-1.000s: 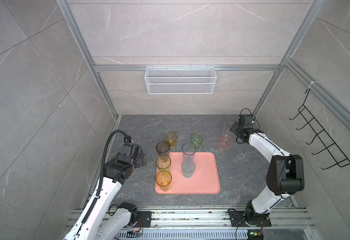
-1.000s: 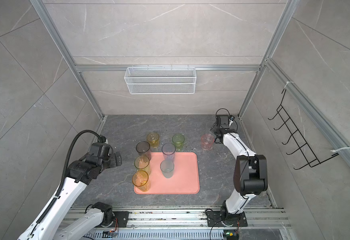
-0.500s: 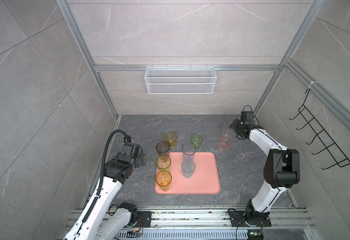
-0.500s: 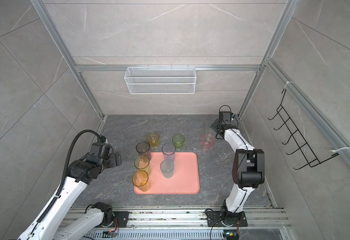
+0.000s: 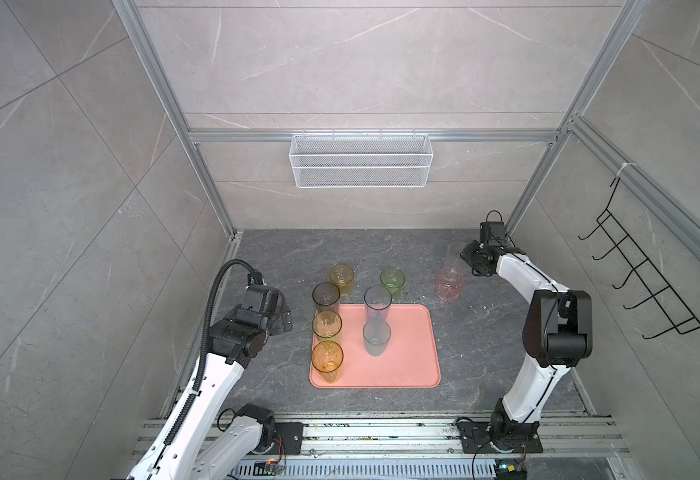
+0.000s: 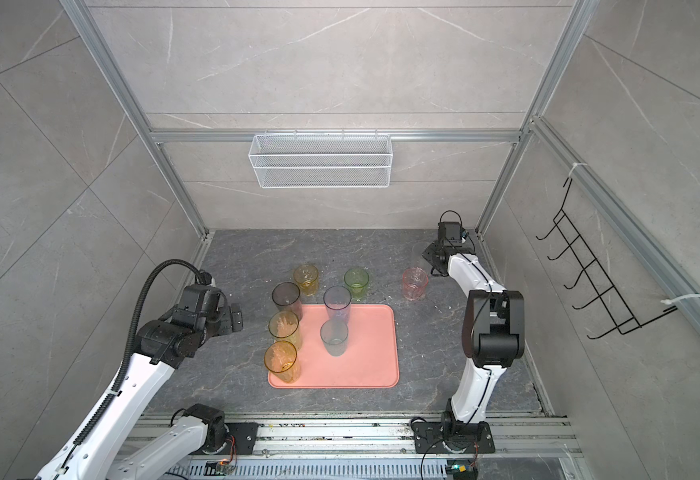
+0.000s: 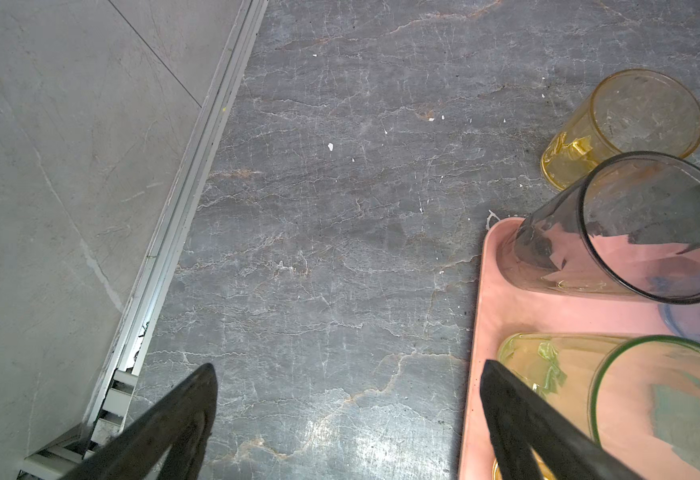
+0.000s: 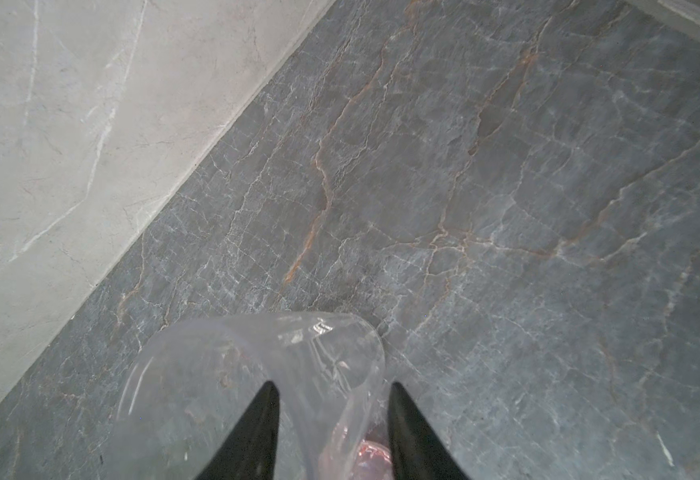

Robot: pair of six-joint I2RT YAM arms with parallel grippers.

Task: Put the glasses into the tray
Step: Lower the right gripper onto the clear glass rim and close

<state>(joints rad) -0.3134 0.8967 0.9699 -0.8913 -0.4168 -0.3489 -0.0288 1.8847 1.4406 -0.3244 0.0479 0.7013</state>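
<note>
Right claw (image 8: pixel 331 384), jaws half-narrowed astride the clear glass (image 8: pixel 215 365) wall but not yet pinching, pink glass (image 5: pixel 450 286) just beside it, tray (image 5: pixel 406 357) well apart: an off-centre squeeze could tip either glass.

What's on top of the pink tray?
Five stand on the tray: smoky grey glass, yellow-green glass, amber glass, blue glass, teal glass. The tabletop beneath it is covered.

pink tray (image 5: pixel 406 345) — veined grey floor (image 5: pixel 340 249)
</note>
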